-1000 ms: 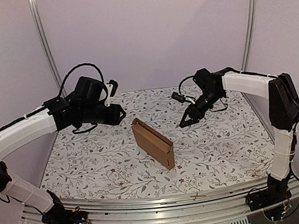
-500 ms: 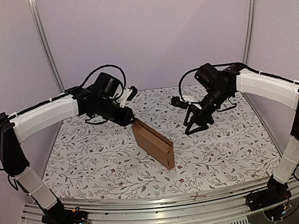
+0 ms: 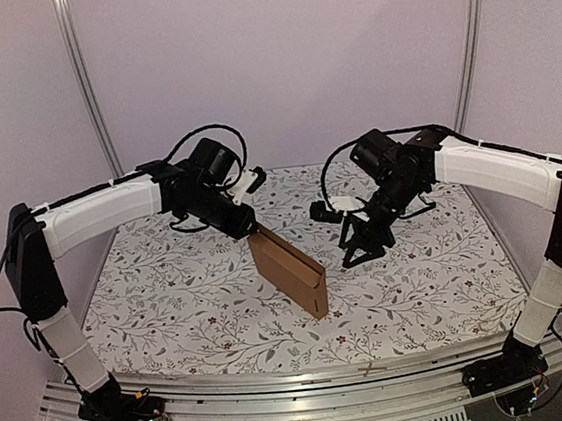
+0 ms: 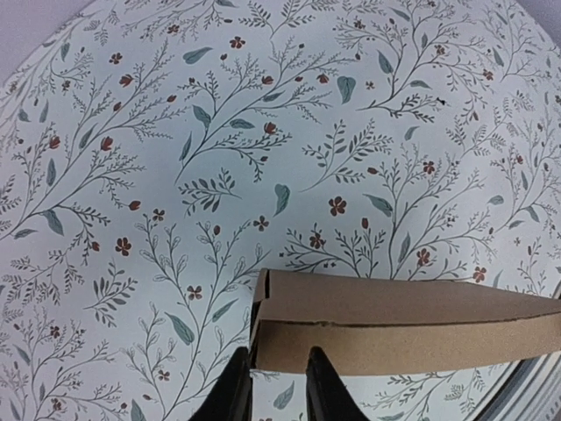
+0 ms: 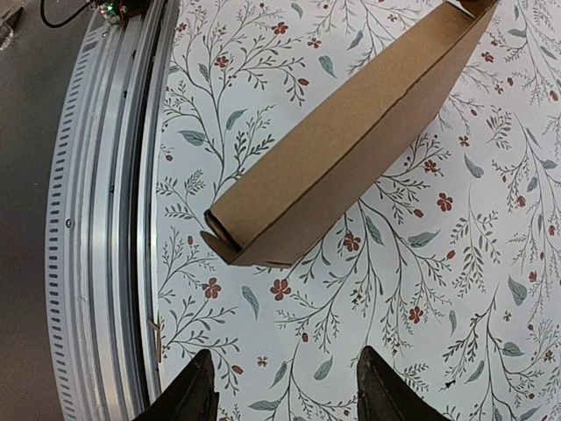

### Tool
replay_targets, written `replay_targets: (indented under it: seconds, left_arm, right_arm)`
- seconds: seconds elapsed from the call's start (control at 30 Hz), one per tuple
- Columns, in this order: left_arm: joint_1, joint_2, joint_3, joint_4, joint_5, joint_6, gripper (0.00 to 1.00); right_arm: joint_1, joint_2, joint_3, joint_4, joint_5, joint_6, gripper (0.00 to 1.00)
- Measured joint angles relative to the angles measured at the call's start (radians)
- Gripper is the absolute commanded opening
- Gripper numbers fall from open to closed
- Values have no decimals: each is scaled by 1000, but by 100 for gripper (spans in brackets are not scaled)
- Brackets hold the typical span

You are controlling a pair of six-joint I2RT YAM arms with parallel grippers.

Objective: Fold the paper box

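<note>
- One paper box [image 3: 289, 268] stands on its edge mid-bench [image 3: 170, 303], running diagonally.
- Left end effector [image 4: 279, 386] sits at the box's far end, fingers narrowly parted over the corner.
- Right end effector [image 5: 285, 395] hangs beside the box, fingers half open, touching nothing.

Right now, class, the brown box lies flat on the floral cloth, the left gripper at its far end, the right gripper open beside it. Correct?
No: the paper box stands up on a long edge on the floral cloth, as the top external view shows. The left gripper is at its far end, the right gripper open beside it.
</note>
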Motion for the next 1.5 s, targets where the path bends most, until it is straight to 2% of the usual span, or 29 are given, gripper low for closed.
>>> replay_targets:
  seconds: [0.53, 0.77, 1.0, 1.5]
  left_arm:
    - [11, 48, 28, -7, -13, 31, 9]
    - [13, 54, 28, -7, -12, 32, 0]
    - [14, 54, 17, 12, -9, 31, 0]
    - [17, 44, -6, 43, -13, 62, 0]
  right_arm:
    - [41, 37, 13, 5, 23, 12, 52]
    - [83, 53, 26, 7, 32, 17, 44]
    - [99, 58, 50, 21, 53, 28, 37]
    - [106, 68, 53, 41, 80, 61, 36]
